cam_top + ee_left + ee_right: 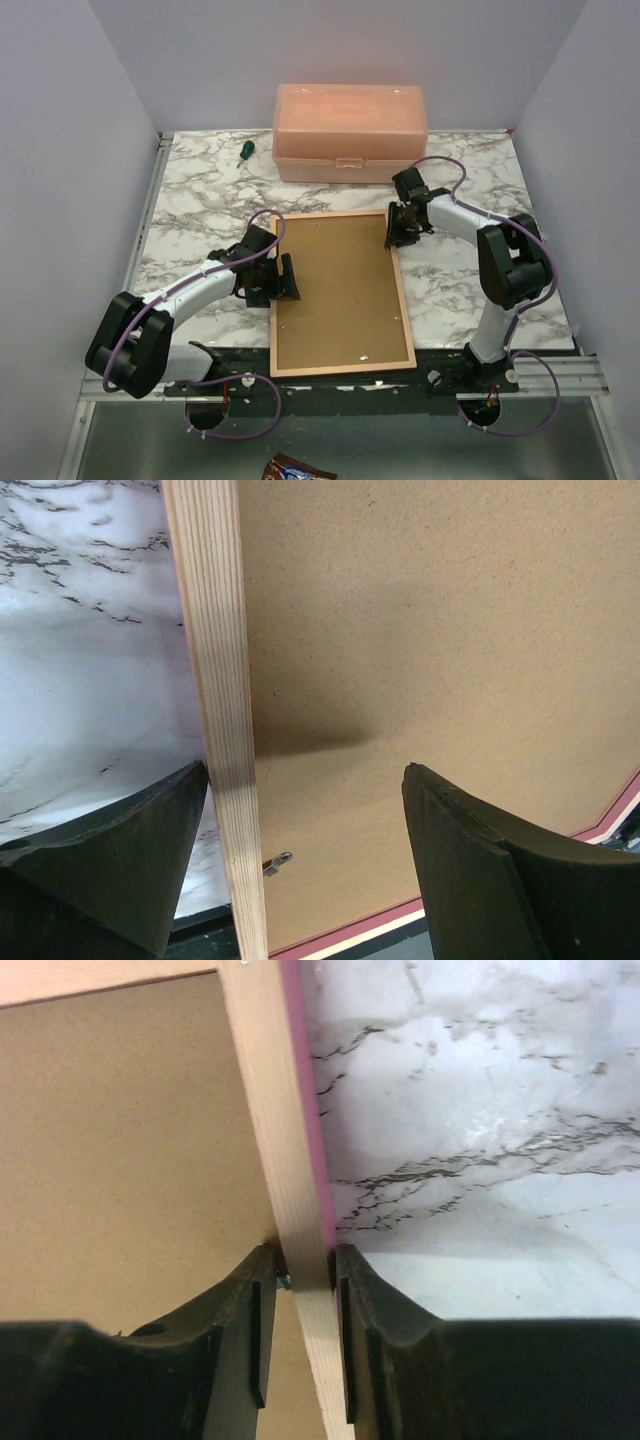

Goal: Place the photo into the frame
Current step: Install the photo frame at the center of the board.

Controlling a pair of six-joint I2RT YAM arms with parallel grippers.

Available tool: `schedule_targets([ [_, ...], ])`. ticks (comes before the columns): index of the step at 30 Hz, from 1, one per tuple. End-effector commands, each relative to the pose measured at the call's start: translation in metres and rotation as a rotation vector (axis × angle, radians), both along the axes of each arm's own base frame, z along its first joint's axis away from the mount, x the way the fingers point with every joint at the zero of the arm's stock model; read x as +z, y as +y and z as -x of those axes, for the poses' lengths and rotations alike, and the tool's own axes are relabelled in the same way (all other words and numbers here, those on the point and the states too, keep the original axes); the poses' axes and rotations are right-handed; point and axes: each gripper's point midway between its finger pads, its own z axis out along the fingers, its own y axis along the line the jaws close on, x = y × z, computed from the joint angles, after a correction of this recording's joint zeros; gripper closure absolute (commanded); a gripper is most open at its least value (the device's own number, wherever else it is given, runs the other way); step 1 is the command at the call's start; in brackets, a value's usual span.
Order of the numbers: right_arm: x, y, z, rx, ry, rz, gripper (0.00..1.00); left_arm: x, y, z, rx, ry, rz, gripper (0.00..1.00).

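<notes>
The frame [404,300] lies face down on the marble table, pale wood back up, with a brown backing board [340,290] filling it. The photo is out of view. My left gripper [283,280] stands open astride the frame's left rail [222,680]: one finger is over the marble, the other over the board [430,630], and only the first touches the wood. My right gripper [398,232] is shut on the right rail [275,1110] near the far right corner. Its fingers press both sides of the wood, with the pink front edge on the outer side.
A peach plastic box [350,130] stands at the back of the table, just beyond the frame. A green-handled screwdriver [244,150] lies to its left. White walls close in the sides. The frame's near edge lies by the arm bases.
</notes>
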Motion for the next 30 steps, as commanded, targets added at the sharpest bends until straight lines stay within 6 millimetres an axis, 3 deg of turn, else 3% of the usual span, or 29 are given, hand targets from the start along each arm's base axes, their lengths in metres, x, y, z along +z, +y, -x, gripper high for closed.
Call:
schedule_targets([
  [1,-0.013,-0.016,0.005,-0.015,0.010,0.068,0.77,-0.001,-0.002,-0.004,-0.019,-0.008,0.004,0.20],
  [6,-0.013,-0.017,0.005,-0.020,0.010,0.073,0.99,0.002,-0.003,-0.005,-0.020,-0.015,0.010,0.20],
  [18,0.003,-0.018,0.029,-0.012,0.007,0.028,1.00,0.012,-0.007,0.000,-0.023,-0.044,0.025,0.21],
  [19,0.005,-0.018,0.030,-0.014,0.002,0.025,0.98,0.011,-0.005,-0.002,-0.016,-0.048,0.012,0.19],
  [22,0.011,-0.012,0.034,-0.007,0.002,-0.014,0.70,0.015,-0.003,-0.014,-0.016,-0.074,-0.010,0.12],
  [25,0.016,-0.008,0.035,-0.002,-0.003,-0.041,0.48,0.018,0.002,-0.032,0.000,-0.091,-0.024,0.11],
  [30,0.019,-0.002,0.036,-0.004,-0.001,-0.073,0.33,0.024,0.011,-0.066,0.009,-0.128,-0.086,0.12],
])
